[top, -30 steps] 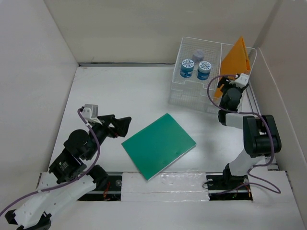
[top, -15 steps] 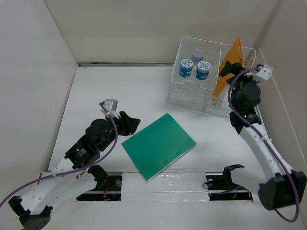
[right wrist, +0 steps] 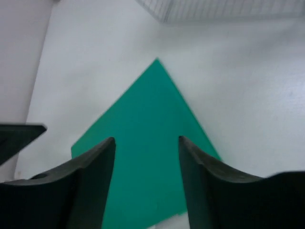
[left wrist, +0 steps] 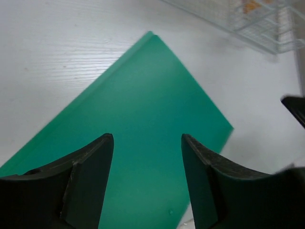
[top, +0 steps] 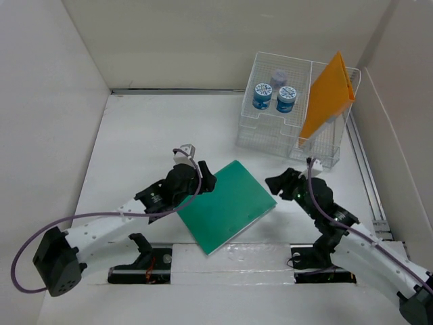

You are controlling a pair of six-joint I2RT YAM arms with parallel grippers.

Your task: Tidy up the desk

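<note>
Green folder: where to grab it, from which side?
The green folder lies flat and thin on the desk, so only an edge can be pinched. Probably take its right corner, the open right gripper coming in low from the right.

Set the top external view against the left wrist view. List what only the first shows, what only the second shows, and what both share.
Only the top external view: two blue-lidded jars standing in the wire rack, and the whole orange folder leaning in it. Only the left wrist view: the left gripper seen close from behind, its fingers spread apart and framing the green folder. Both: the green folder lying flat on the desk, and part of the rack.
</note>
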